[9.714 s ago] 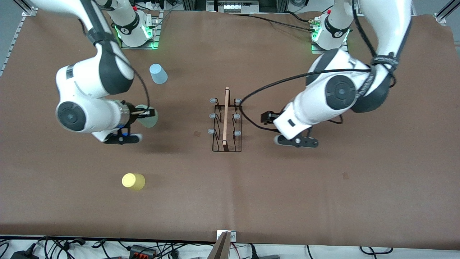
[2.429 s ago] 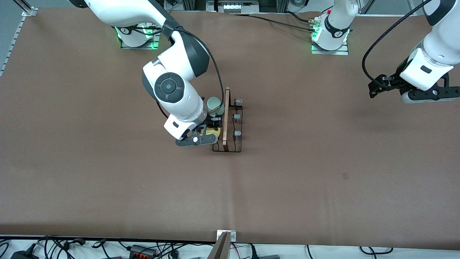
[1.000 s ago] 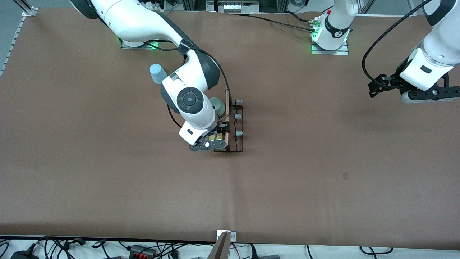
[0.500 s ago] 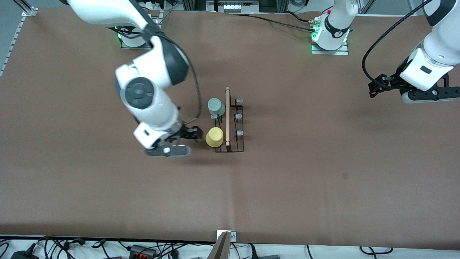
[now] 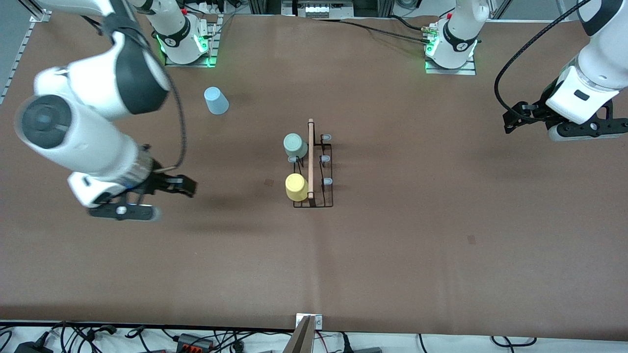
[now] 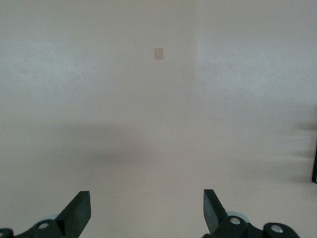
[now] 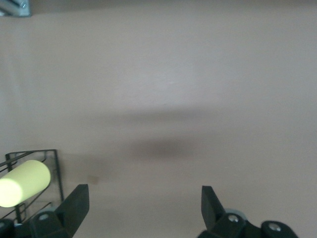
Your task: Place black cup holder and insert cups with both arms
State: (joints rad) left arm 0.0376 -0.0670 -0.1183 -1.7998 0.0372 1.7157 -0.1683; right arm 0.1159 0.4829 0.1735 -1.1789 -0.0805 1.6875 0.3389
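Note:
The black cup holder [image 5: 314, 205] stands mid-table with its wooden rod [image 5: 310, 154] on top. On its pegs toward the right arm's end sit two upside-down cups. The grey-green cup [image 5: 295, 145] is farther from the front camera and the yellow cup [image 5: 296, 187] nearer. The yellow cup [image 7: 22, 182] and the holder's wire [image 7: 55, 166] also show in the right wrist view. A light blue cup [image 5: 216, 100] stands upside down on the table near the right arm's base. My right gripper [image 5: 188, 187] [image 7: 143, 208] is open and empty over bare table. My left gripper [image 5: 511, 125] [image 6: 146, 210] waits open and empty at the left arm's end.
The brown table cover carries small dark marks [image 5: 269, 182] [image 5: 471, 239]. Both arm bases [image 5: 184, 41] [image 5: 451, 46] stand along the table's edge farthest from the front camera. Cables [image 5: 196, 338] lie along the edge nearest it.
The right gripper has let go of the yellow cup on the holder's peg and swung away toward the right arm's end of the table. The left arm has risen and moved away from the holder.

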